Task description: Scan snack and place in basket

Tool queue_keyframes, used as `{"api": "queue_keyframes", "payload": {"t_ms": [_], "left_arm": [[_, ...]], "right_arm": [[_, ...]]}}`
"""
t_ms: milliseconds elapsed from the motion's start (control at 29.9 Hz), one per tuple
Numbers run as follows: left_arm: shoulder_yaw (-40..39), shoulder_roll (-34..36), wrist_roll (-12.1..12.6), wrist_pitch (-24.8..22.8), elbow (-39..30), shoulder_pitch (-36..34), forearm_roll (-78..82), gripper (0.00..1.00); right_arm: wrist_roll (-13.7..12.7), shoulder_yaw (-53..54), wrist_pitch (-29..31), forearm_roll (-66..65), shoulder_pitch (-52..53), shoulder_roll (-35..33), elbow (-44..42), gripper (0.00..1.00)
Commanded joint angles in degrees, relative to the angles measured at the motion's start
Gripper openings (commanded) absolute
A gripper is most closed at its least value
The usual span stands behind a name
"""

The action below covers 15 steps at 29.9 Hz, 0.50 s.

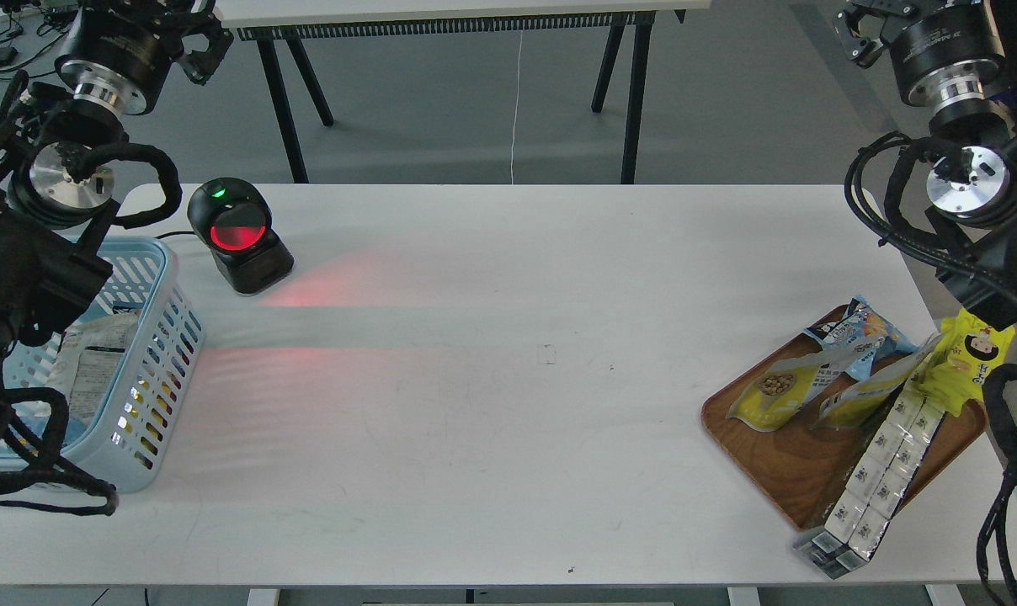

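Note:
The snack (776, 393), a small yellow and white pouch picturing tan nuts, lies on the left part of a brown wooden tray (790, 467) at the table's right. Over on the left edge of the table stands the light blue slotted basket (157, 349), with my left arm partly covering it. My left gripper (204, 49) is raised at the top left, far behind the basket. High at the top right is my right gripper (860, 35), well away from the tray. Both are dark and small, and I see nothing in either.
A black scanner (239, 237) with a red glowing window stands behind the basket. A white printed packet (87, 370) lies in the basket. The tray also holds a blue snack bag (858, 331), a bright yellow cartoon-face bag (971, 358) and a strip of white packets (883, 471) overhanging it.

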Motion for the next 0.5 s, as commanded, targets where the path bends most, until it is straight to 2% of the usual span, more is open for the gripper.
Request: {"api": "queue_keyframes", "payload": {"t_ms": [0,134,268,469], "left_arm": [[-0.10,0.09,-0.21,0.00,0.00,-0.07,-0.09,1.00],[0.26,0.18,-0.04,0.00,0.09,-0.07,-0.09,1.00],[0.34,0.44,0.05,0.00,-0.09,-0.16,-0.18,1.00],[-0.10,1.32,-0.04,0.00,-0.09,-0.34,-0.18,1.00]], "right_arm": [[0.02,-2.51,0.00,0.00,1.71,-0.99,0.37,1.00],[0.19,-4.79,0.00,-0.96,3.12,-1.25,1.16,0.99],[0.55,-13.30,0.00,-5.08,7.77,-4.05,4.67,0.99],[0.81,-21.93,0.00,-17.28,15.24,-9.24,15.38,0.99]]}}
